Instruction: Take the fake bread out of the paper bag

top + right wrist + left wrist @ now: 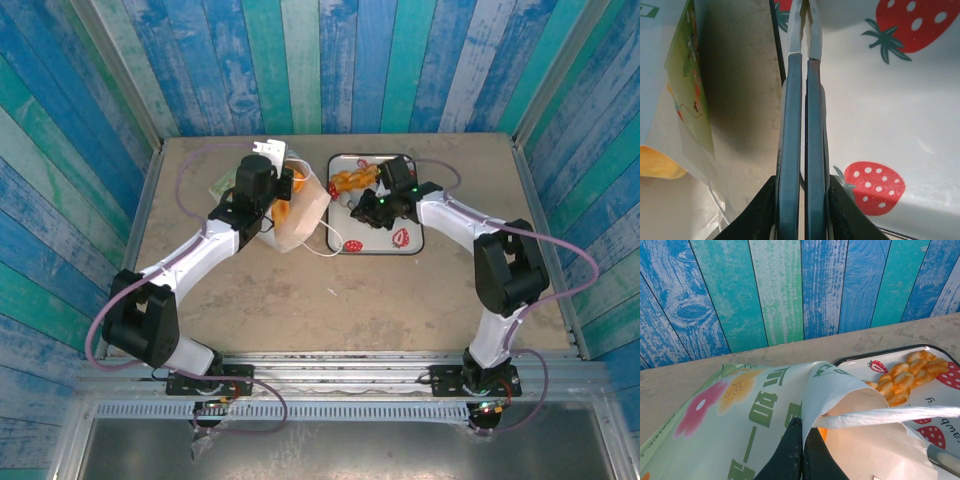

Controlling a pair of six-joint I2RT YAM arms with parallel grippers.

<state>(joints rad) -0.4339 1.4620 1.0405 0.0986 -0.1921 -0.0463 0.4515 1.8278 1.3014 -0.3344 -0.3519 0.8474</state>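
Note:
The white paper bag lies tilted on the table left of the tray, mouth toward the tray. My left gripper is shut on the bag's upper rim, one finger inside and one outside. An orange piece of fake bread shows inside the mouth, also seen as an orange patch from above. A twisted roll lies on the strawberry tray. My right gripper is slightly open, hovering along the tray's left rim beside the bag.
The strawberry-printed tray sits at the table's back centre-right. A white handle strip crosses the bag mouth, and a cord loop trails on the table. Blue-green plank walls close in the back and sides. A yellow-orange lump shows inside the bag.

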